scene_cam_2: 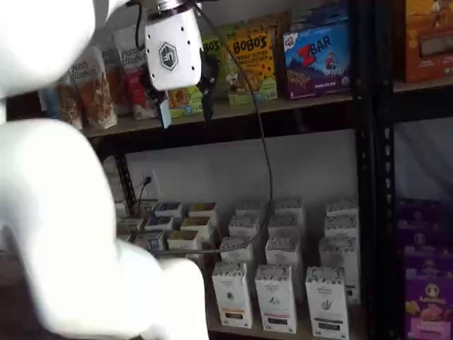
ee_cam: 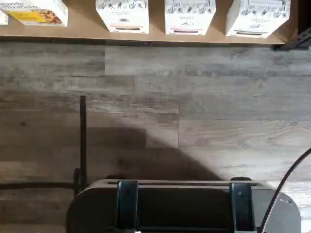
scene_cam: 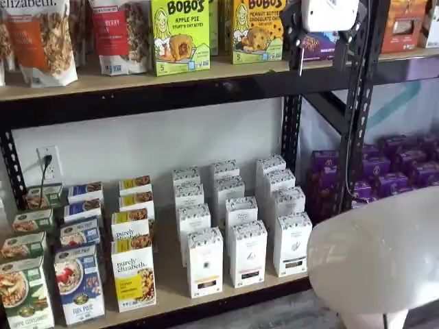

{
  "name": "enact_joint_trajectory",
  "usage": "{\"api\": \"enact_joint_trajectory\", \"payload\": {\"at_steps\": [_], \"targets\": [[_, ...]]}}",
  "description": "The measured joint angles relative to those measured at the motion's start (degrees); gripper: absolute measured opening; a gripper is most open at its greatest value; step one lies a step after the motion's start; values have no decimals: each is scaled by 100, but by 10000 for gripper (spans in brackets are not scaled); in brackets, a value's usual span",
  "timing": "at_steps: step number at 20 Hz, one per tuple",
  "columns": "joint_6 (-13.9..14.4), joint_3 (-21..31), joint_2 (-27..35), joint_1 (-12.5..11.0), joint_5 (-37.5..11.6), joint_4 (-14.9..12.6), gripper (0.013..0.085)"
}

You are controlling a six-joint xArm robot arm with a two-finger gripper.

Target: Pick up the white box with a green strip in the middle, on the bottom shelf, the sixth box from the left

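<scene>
The white box (scene_cam: 293,244) stands at the front of the rightmost column on the bottom shelf (scene_cam: 171,291), close to the black upright of the rack. The same box shows in the other shelf view (scene_cam_2: 328,302) and in the wrist view (ee_cam: 257,18), flush with the board's front edge. It faces forward like its neighbours, so its label reads from the aisle and its narrow sides are open to a grasp. Two look-alike white cartons (scene_cam: 247,253) stand just beside it to the left, with small gaps between them; these gaps are what the fingers would have to enter. Further left is a carton with a yellow panel (scene_cam: 134,273), which is not the target.

The pincer (scene_cam_2: 185,110) hangs high, level with the upper shelf of snack boxes (scene_cam: 180,35), well apart from the white box and above it. Its white body and black fingers show in both shelf views, but from the side and partly against dark goods, so I cannot tell whether the fingers are wide or narrow. They hold nothing. The height looks like a starting pose: the arm keeps clear of both shelves until it is aimed.

The wrist view looks down on the floor and the shelf's front row, so the camera is in front of the rack, not yet over the box. The reach seems not yet begun.
</scene>
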Motion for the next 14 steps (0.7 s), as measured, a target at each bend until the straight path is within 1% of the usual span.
{"api": "enact_joint_trajectory", "payload": {"at_steps": [5,10,14], "targets": [[-30,77,-60,-50,-138,78,850],[20,242,-102,42,-385,-68,850],[-88,559,-159,-67,-798,-69,850]]}}
